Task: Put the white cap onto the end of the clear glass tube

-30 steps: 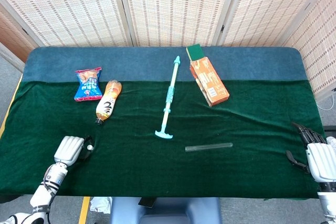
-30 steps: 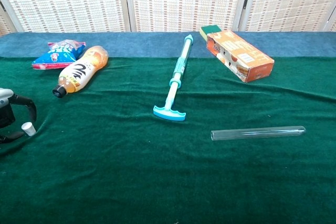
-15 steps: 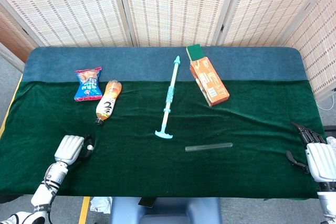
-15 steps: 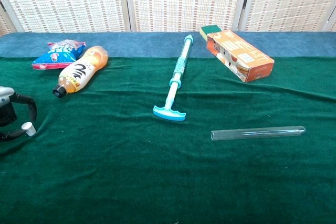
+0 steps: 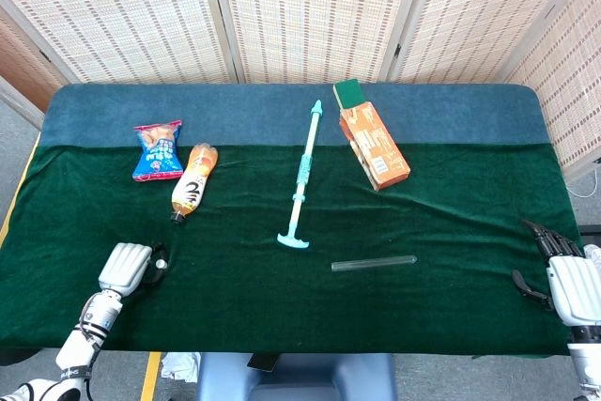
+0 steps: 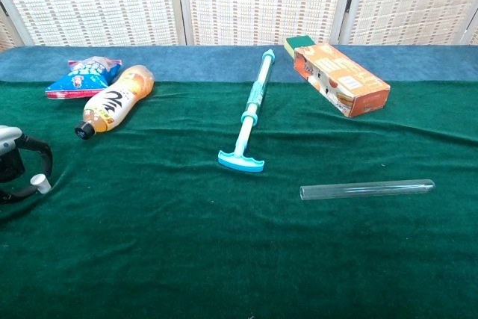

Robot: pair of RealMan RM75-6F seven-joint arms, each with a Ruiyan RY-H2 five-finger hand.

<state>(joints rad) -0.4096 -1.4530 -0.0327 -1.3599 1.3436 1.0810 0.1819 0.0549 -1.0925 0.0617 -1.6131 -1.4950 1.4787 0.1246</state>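
Cap's pinched, but barely anything's moving yet

Over the last second the left hand [image 6: 13, 163] hasn't moved: the cap [image 6: 39, 181] it pinches between its fingertips sits in the same spot in the chest view, so the carry hasn't really started. The tube [image 6: 367, 188] hasn't budged, lying flat on the green cloth [image 6: 187, 259] well apart from the cap, off to the right. The right hand [image 5: 562, 269] hangs at the table's right edge, fingers spread, looks empty, though it's partly cropped.
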